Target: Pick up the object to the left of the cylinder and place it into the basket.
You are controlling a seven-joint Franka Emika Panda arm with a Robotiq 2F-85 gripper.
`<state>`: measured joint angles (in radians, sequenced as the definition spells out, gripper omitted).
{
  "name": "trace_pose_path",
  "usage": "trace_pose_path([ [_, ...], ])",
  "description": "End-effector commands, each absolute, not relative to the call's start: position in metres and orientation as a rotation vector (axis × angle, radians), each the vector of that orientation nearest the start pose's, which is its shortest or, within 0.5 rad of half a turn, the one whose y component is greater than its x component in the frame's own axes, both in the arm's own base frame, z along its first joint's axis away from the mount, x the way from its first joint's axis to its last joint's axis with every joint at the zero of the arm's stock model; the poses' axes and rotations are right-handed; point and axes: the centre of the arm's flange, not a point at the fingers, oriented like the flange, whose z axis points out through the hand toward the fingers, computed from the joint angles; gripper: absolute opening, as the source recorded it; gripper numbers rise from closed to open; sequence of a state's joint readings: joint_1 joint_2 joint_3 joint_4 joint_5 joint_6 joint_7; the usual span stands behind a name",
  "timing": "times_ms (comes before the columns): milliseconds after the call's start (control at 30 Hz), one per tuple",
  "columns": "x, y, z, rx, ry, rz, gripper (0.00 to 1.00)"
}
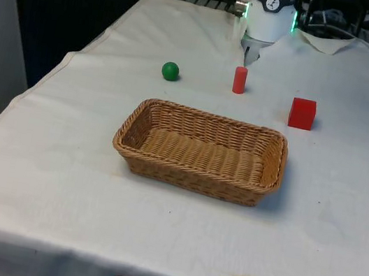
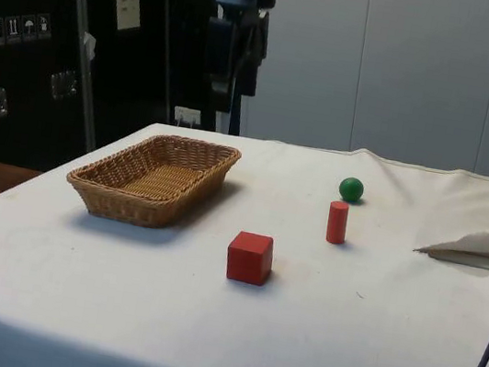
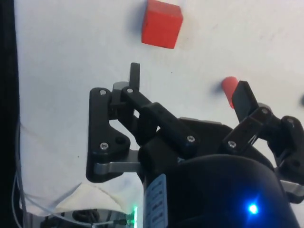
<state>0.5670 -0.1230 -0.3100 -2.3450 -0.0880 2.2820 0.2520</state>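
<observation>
Front view shows the small green ball [image 1: 170, 71] on the white cloth at the front view's left of the upright red cylinder [image 1: 239, 80], behind the woven wicker basket [image 1: 273, 168]. Wrist view shows the black gripper [image 3: 189, 85] spread apart, holding nothing, above the cloth near a red cube [image 3: 162, 23].

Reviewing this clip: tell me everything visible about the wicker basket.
The wicker basket is a shallow rectangular tray woven of light-brown cane, with rounded corners, a thicker braided rim and sides flaring outward. It sits flat and upright on the white cloth, nearer the front camera than the other objects, and holds nothing. The green ball, red cylinder and red cube stand apart beyond it; nothing touches it but the cloth.
</observation>
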Motion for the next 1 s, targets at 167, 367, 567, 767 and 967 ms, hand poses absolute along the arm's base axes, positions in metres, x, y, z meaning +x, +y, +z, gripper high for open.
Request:
trace_pose_path([
  [167,0.470,0.138,0.366,-3.160,-0.089,-0.140,1.00],
  [367,0.465,0.144,0.345,-3.161,-0.074,-0.144,1.00],
  [567,0.461,0.143,0.325,-3.162,-0.054,-0.146,1.00],
  [767,0.457,0.141,0.303,-3.166,-0.042,-0.139,1.00],
  [967,0.452,0.138,0.281,-3.173,-0.031,-0.129,1.00],
])
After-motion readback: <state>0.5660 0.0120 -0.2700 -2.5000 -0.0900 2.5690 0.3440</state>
